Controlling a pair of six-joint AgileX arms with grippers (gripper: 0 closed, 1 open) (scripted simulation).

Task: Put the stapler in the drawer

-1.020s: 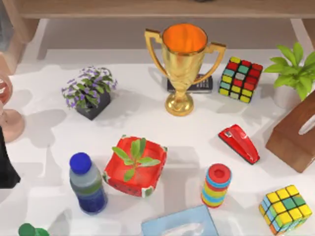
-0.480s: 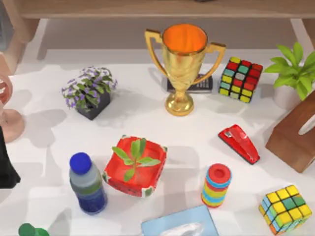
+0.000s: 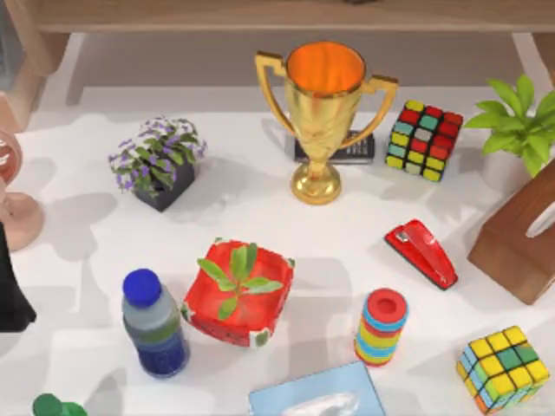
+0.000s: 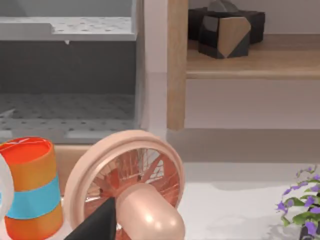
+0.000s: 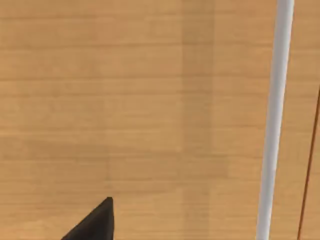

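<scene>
The left arm (image 3: 13,290) was seen at the table's (image 3: 104,251) left edge, its end effector's state not discernible. The stapler (image 3: 421,252) lay right of centre, between the trophy (image 3: 323,117) and the wooden tissue box (image 3: 520,238), untouched

White table (image 3: 260,217), wooden shelf (image 4: 250,62) behind, light wood panel (image 5: 125,100) alongside
</scene>
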